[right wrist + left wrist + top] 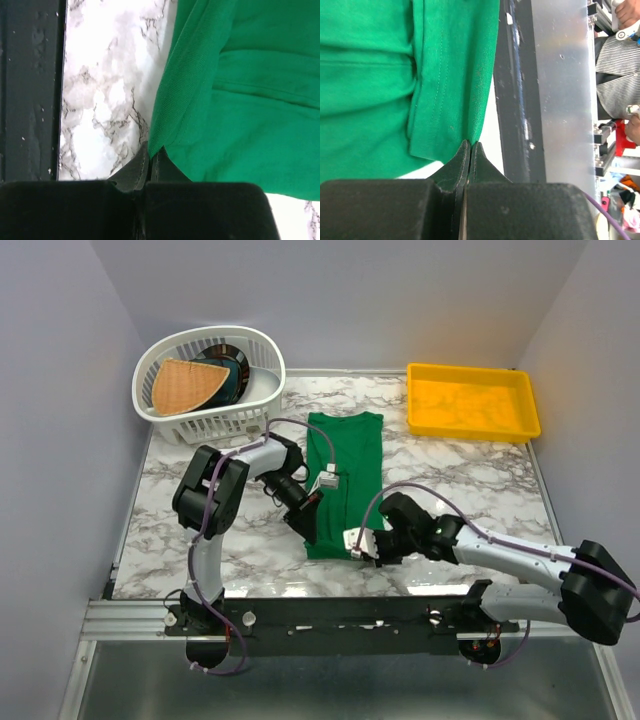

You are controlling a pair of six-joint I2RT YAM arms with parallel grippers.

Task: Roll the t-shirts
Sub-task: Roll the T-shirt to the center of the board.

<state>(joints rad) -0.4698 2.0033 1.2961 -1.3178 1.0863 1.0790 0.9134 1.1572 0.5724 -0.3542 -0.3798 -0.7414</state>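
T-shirt (pixel 345 475) lies folded in a long strip mid-bench (pixel 450 480), hem nearest the arms | left fingers (pixel 457 165) and right fingers (pixel 132 170) each closed on a near hem corner | risk: thin cloth slips from so slight a pinch, skewing the roll | wrist views show the pinches; only the top view shows the whole strip

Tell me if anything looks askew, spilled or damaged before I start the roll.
Nothing stands out. The green t-shirt lies flat as a straight folded strip on the marble table, no tears or stains visible. The left hand and right hand are each shut on a near corner of it.
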